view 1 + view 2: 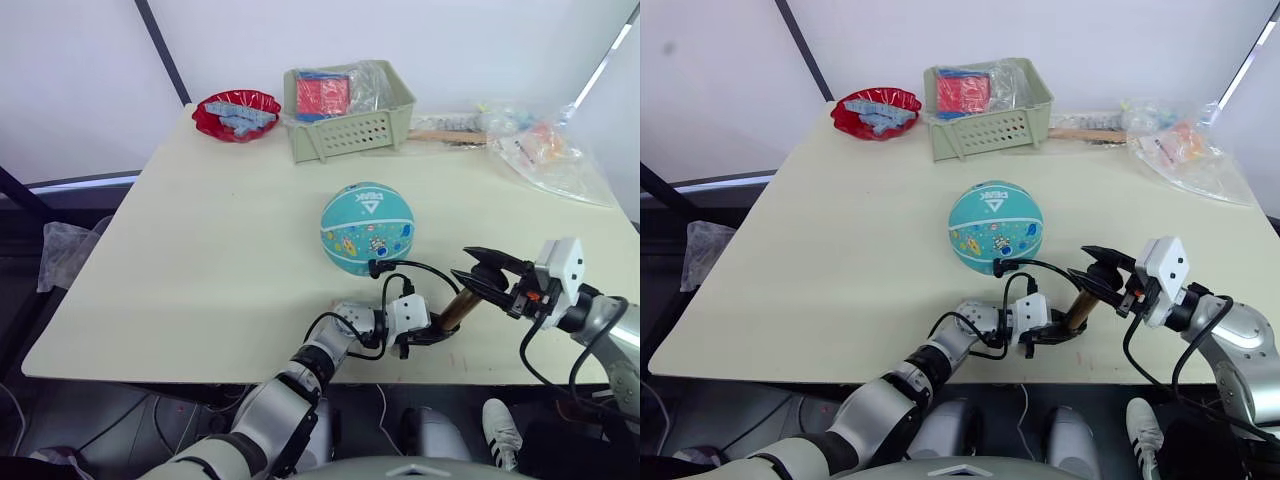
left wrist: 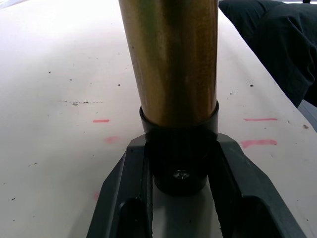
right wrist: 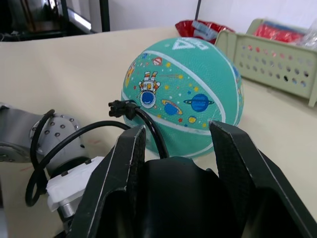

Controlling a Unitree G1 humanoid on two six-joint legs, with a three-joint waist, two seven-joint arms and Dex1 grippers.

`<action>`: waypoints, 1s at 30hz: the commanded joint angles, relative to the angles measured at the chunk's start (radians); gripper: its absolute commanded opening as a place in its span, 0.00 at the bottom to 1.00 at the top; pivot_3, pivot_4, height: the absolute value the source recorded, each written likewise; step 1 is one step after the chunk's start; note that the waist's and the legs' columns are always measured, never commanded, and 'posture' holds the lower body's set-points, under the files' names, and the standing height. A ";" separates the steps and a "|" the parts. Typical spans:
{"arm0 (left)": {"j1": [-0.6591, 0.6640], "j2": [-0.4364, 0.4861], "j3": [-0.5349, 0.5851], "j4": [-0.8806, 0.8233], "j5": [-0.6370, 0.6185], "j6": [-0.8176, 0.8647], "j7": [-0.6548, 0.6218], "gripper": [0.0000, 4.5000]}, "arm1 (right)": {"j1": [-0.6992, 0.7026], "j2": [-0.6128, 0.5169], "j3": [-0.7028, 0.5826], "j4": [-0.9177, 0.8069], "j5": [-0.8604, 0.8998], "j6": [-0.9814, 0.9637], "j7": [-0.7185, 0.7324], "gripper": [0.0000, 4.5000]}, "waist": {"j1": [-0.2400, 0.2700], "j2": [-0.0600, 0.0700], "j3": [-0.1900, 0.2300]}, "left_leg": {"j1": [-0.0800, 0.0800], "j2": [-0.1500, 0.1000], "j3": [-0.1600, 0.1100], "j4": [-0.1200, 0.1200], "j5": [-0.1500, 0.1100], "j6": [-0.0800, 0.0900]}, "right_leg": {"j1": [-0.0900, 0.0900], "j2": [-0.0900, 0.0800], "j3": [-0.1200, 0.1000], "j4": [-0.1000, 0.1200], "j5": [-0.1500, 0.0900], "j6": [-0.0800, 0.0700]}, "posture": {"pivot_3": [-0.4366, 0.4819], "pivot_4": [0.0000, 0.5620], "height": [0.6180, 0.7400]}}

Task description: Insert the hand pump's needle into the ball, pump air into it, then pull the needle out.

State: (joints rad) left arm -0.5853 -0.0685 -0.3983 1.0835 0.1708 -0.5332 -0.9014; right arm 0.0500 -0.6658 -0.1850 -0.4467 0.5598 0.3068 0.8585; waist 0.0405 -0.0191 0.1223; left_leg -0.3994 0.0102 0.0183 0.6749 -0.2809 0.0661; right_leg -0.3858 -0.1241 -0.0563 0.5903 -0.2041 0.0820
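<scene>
Pale beige table (image 1: 200, 250) under white walls, with a green basket (image 1: 350, 125) and a red dish (image 1: 237, 113) along the upper centre of the frame and clear plastic bags (image 1: 550, 150) at upper right. Teal ball (image 1: 367, 228) resting at the frame's centre, the pump's hose tip touching its near side; needle itself too small to make out. Hand pump (image 1: 455, 312) held up below the ball at lower centre. Left gripper (image 1: 425, 335) clamped on the black end cap at the barrel's base. Right gripper (image 1: 478, 275) closed around the black handle end, jaws moderately apart on it.
</scene>
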 commanded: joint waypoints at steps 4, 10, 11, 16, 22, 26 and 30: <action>0.045 0.038 -0.034 0.082 0.060 0.048 0.000 0.23 | -0.068 -0.059 -0.151 -0.109 0.203 0.104 -0.008 0.34 | 0.001 0.003 0.005 | -0.001 -0.001 0.000 0.000 0.000 0.000 | 0.000 0.000 0.000 0.000 0.000 0.000 | 0.48 0.27 0.98; 0.043 0.037 -0.035 0.079 0.056 0.049 -0.005 0.23 | -0.132 -0.118 -0.260 -0.130 0.318 0.182 -0.039 0.34 | 0.001 0.006 0.009 | -0.001 -0.001 0.000 0.000 0.000 0.000 | -0.001 -0.001 0.000 0.000 0.000 0.000 | 0.48 0.27 0.98; 0.043 0.036 -0.035 0.079 0.056 0.049 -0.005 0.23 | -0.139 -0.126 -0.275 -0.130 0.336 0.192 -0.044 0.34 | 0.001 0.006 0.010 | -0.002 -0.001 0.000 0.000 0.000 0.000 | -0.001 -0.001 0.000 0.000 0.000 0.000 | 0.48 0.27 0.98; 0.040 0.036 -0.035 0.079 0.055 0.050 -0.008 0.23 | -0.188 -0.173 -0.356 -0.111 0.426 0.246 -0.071 0.34 | 0.000 0.006 0.011 | -0.002 -0.001 0.000 0.000 0.000 0.000 | -0.001 -0.001 0.000 0.000 0.000 0.000 | 0.48 0.27 0.98; 0.040 0.038 -0.035 0.078 0.055 0.050 -0.010 0.23 | -0.240 -0.215 -0.415 -0.095 0.506 0.293 -0.102 0.34 | 0.001 0.006 0.012 | -0.002 -0.001 0.000 0.001 0.000 0.000 | -0.001 -0.001 0.000 0.000 0.000 0.000 | 0.48 0.27 0.98; 0.038 0.035 -0.034 0.078 0.053 0.051 -0.011 0.23 | -0.174 -0.210 -0.374 -0.112 0.455 0.293 -0.064 0.34 | 0.001 0.006 0.012 | -0.002 -0.001 0.000 0.001 0.000 0.000 | 0.000 -0.001 0.000 0.000 0.000 0.000 | 0.48 0.27 0.98; 0.039 0.033 -0.031 0.075 0.050 0.053 -0.009 0.23 | -0.087 -0.184 -0.293 -0.122 0.370 0.255 -0.036 0.34 | 0.000 0.004 0.010 | -0.001 -0.001 0.000 0.000 0.000 0.000 | 0.000 0.000 0.000 0.000 0.000 0.000 | 0.48 0.27 0.98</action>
State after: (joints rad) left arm -0.5883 -0.0667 -0.3997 1.0749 0.1636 -0.5338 -0.9119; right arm -0.0714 -0.8563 -0.5257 -0.5592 0.9632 0.5592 0.8028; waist 0.0402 -0.0151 0.1319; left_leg -0.3999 0.0093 0.0181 0.6754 -0.2808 0.0663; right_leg -0.3855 -0.1243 -0.0566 0.5903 -0.2040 0.0822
